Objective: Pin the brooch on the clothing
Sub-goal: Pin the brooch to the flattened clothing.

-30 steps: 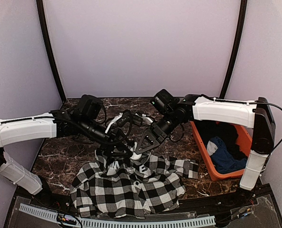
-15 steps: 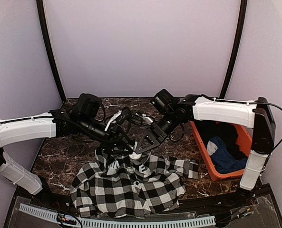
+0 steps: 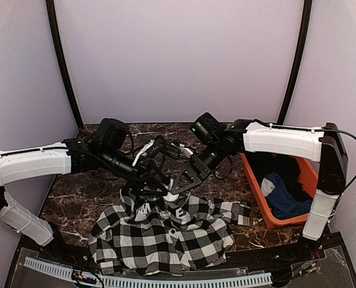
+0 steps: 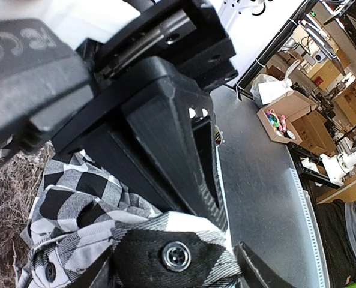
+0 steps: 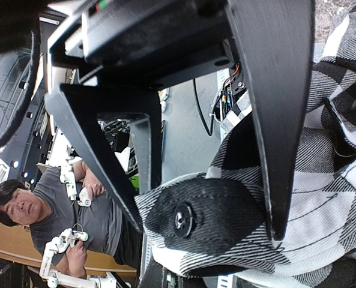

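Observation:
The clothing [image 3: 165, 234], a black-and-white checked shirt with white lettering, lies crumpled at the table's near edge. Its far edge is pulled up into a fold [image 4: 165, 237] between both grippers. My left gripper [image 3: 159, 185] straddles this fold, its fingers [image 5: 274, 150] apart and touching the bulging cloth on both sides. My right gripper [image 3: 176, 187] is shut, and its narrow tips [image 4: 217, 210] meet the fold's white edge. A small round shirt button [image 4: 176, 255] sits on the fold's black check [image 5: 184, 219]. It does not belong to the brooch, which I cannot make out.
An orange basket [image 3: 253, 186] stands at the right with a dark blue garment [image 3: 283, 198] inside. The dark marble table [image 3: 75, 192] shows to the left of the shirt. A white ribbed strip [image 3: 165, 279] runs along the near edge.
Almost nothing differs. The left wrist has shifted very slightly, and both grippers stay at the raised fold.

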